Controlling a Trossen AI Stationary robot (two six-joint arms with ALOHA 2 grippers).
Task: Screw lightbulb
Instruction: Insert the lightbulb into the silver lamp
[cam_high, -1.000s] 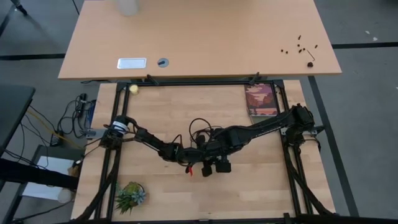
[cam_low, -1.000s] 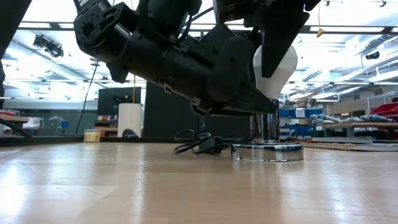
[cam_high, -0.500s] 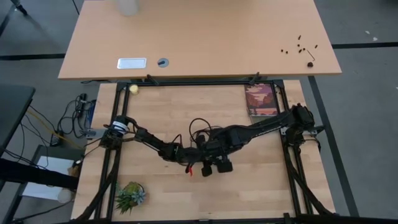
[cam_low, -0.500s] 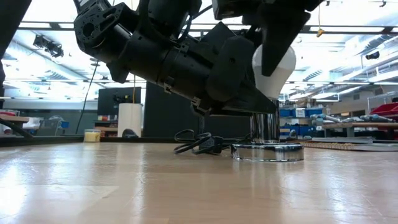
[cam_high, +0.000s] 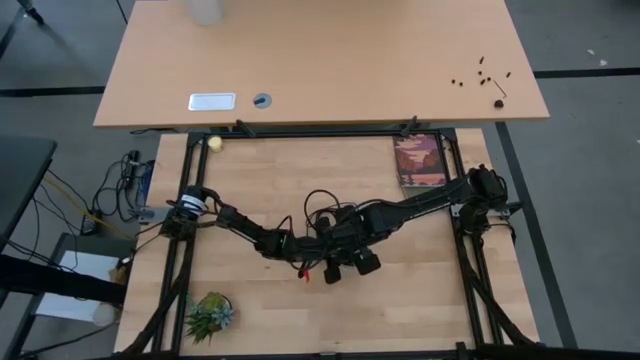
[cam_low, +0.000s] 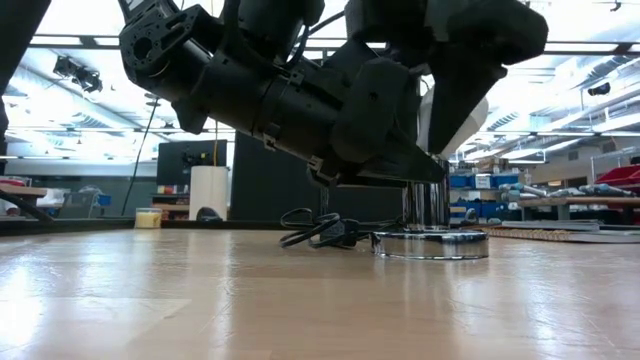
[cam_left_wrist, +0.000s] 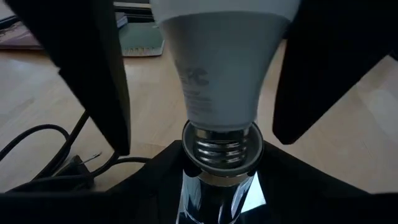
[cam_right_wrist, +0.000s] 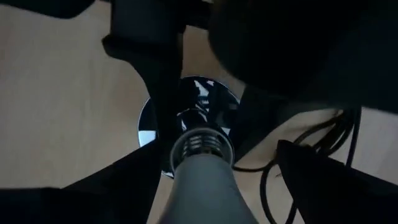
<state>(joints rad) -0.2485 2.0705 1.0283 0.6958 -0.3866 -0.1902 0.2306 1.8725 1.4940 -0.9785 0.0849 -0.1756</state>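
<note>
Faint grey printing is showing on the neck of the lightbulb (cam_left_wrist: 224, 68), with something like the letters "FC" in the left wrist view; the smaller lines beneath it are too faint to read. The book (cam_high: 419, 160) lying at the table's right edge is showing a reddish cover whose wording is too small to make out. The lightbulb is matte white, widening upward from a tapered neck, and its ribbed silvery screw base is sitting upright in the mouth of the chrome socket (cam_left_wrist: 221, 155), with several threads still showing above the rim. The socket is rising on a short shiny stem from a round mirrored base disc (cam_low: 430, 243) that is resting flat on the wooden table (cam_low: 200, 300), with a black cord (cam_low: 315, 232) lying coiled just beside it. In the overhead view both arms are meeting near the table's middle. The left gripper (cam_left_wrist: 217, 186) is sitting low around the socket stem, its dark fingers standing partly apart on either side of it, and the pictures are not making clear whether they are pressing on it. The right gripper (cam_right_wrist: 199, 174) is coming down from above with its fingers (cam_left_wrist: 93, 68) spread wide on either side of the bulb's body; whether the pads are touching the glass cannot be told. A small green plant (cam_high: 210, 315) is sitting at the table's near left corner.
</note>
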